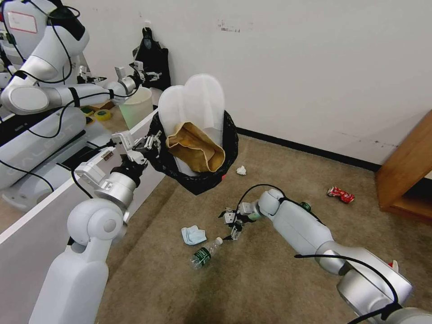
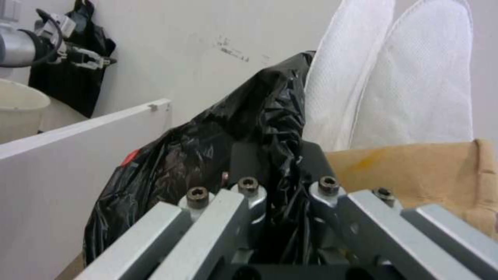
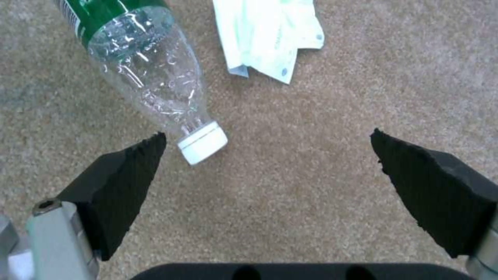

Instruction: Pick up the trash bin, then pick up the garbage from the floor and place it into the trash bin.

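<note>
Trash bin (image 1: 198,173) is off the floor (image 1: 279,270), held up at the robot's left by the left gripper (image 1: 150,143), whose fingers are clamped together on the black bag (image 2: 218,147) at the bin rim, as the left wrist view confirms. Pick-up of the bin is therefore complete. Inside it stand two flat white slippers (image 1: 193,105), upright and side by side, with a brown paper bag (image 1: 195,150) slumped in front of them; these items count as collected. Remaining on the carpet: a clear bottle with a green label (image 1: 204,254), a pale blue mask (image 1: 193,235) just beside it, a white paper wad (image 1: 241,170) near the bin, and a crushed red can (image 1: 340,194) well apart toward the wooden cabinet (image 1: 405,171). The right gripper (image 1: 233,224) hovers low over the carpet with its jaws spread wide and empty; in the right wrist view the bottle cap (image 3: 202,142) lies close by one pad (image 3: 122,186), the mask (image 3: 267,37) beyond it. The bottle is probably the current target, though the offset makes this uncertain. Judged overall, the task is roughly half done.
</note>
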